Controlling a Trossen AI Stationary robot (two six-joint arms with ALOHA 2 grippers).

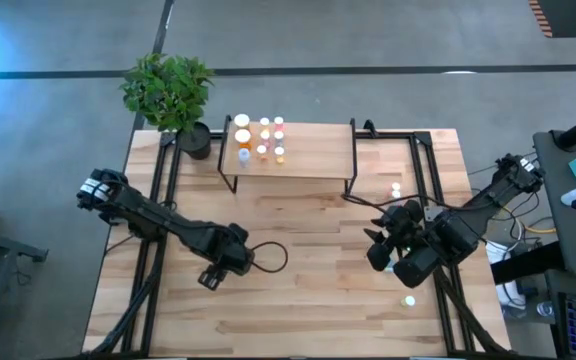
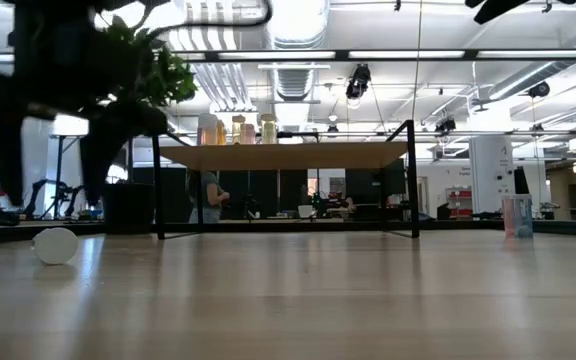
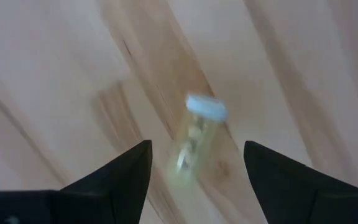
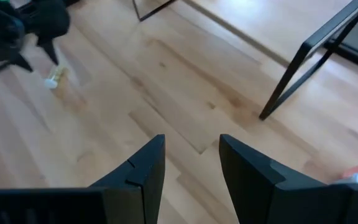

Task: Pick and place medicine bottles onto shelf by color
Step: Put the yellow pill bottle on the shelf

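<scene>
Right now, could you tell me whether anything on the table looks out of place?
Yes: a yellowish bottle lies on its side on the tabletop under the open left gripper, while other bottles stand upright on the shelf.

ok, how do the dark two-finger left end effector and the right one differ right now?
Left end effector frames a small yellowish medicine bottle with a white cap lying on the table; right end effector frames only bare butcher-block tabletop.
Left works away from the shelf; right points toward the light-wood shelf's black wire leg.
Shared: both are open and neither grips anything.
</scene>
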